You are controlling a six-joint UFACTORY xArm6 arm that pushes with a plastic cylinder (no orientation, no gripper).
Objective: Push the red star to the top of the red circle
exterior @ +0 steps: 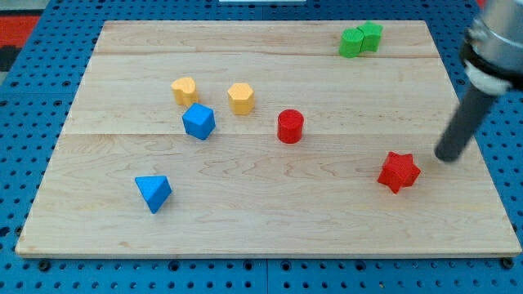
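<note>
The red star lies on the wooden board toward the view's lower right. The red circle, a short cylinder, stands near the board's middle, up and to the left of the star. My tip rests on the board just to the right of the star and slightly above it, a small gap apart. The dark rod rises from it toward the view's upper right corner.
A blue cube and two yellow blocks sit left of the red circle. A blue triangular block lies at the lower left. Two green blocks touch each other at the top right. The board's right edge runs close to my tip.
</note>
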